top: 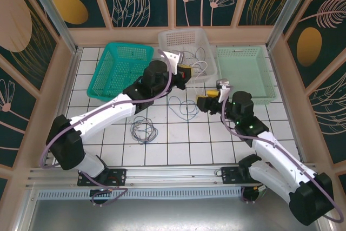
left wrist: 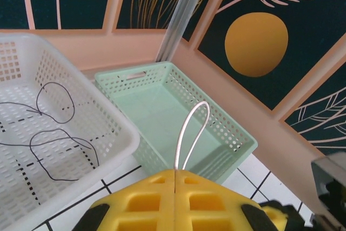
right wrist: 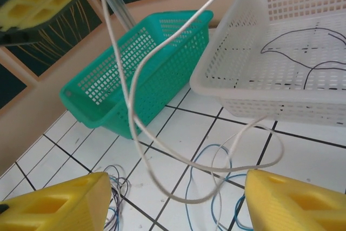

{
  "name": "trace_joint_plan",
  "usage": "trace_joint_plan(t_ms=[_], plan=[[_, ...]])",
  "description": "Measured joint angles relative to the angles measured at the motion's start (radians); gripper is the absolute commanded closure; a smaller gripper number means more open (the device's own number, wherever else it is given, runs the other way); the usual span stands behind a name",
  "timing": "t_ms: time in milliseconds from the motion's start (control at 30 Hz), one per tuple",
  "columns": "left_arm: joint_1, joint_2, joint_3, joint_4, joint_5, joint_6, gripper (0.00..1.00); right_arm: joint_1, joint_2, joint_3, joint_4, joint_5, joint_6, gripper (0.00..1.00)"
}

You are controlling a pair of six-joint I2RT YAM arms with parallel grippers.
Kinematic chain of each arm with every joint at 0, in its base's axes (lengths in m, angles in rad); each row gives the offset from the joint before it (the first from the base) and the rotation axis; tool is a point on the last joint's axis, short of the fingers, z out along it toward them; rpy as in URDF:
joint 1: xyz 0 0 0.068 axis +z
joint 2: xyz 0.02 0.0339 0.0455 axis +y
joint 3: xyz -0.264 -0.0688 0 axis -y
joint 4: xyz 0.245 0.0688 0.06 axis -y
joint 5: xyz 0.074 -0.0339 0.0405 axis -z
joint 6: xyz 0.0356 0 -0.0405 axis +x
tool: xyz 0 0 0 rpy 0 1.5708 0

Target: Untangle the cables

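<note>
Here, left gripper [left wrist: 175,182] clamps a pale grey cable [left wrist: 190,125] looping out past its tips; right gripper [right wrist: 175,201] stands open, that cable sagging between its fingers.

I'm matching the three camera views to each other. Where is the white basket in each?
Top external: white basket at back centre, between teal basket and mint basket.
Left wrist: left side.
Right wrist: upper right.
Shared landmark: thin dark cable lying inside it.
</note>
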Motion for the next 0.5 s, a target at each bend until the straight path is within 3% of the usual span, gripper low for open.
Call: trace_joint_plan(t_ms=[300,400,500], plan=[[0.0,0.034,0.02,-0.045,0.004,-0.054,1.0,0.092,0.106,0.038,-0.005,0.169,-0.055,0.36],[0.0,0.034,0.02,-0.049,0.015,-0.064,1.0,0.093,0.152,0.059,-0.004,0.2,-0.071,0.42],[0.0,0.034,0.02,-0.049,0.021,-0.066,1.0,0.094,0.196,0.074,-0.003,0.222,-0.08,0.61]])
